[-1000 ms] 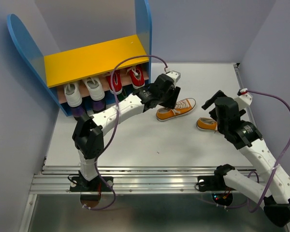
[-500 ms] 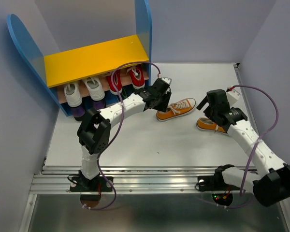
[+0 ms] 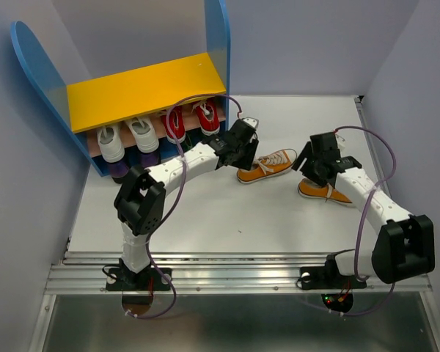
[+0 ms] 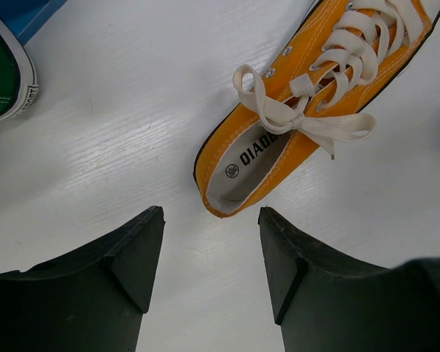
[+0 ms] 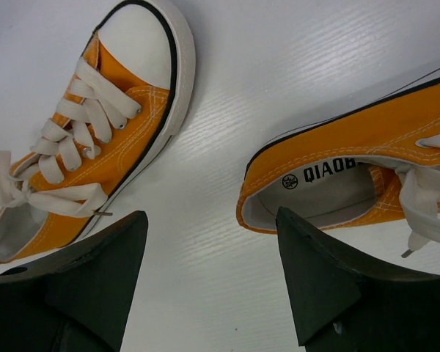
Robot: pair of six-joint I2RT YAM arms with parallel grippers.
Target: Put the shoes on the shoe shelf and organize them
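Open white table [image 3: 220,220] lies before both arms. The left hand's [image 4: 209,242] spread fingers frame bare table, with an orange canvas sneaker [image 4: 308,103] heel-first just ahead. It and a second orange sneaker [image 5: 367,169] flank the right hand's [image 5: 209,249] wide gap.

I worked in what looked like a robotics lab test cell, not a home. The white table [image 3: 279,227] was boxed in by plain pale-violet walls [image 3: 315,44] along its far, left and right edges. An aluminium rail [image 3: 235,273] ran along its near edge, with my arm bases [image 3: 136,277] bolted there and purple cables [image 3: 180,187] looping loose.
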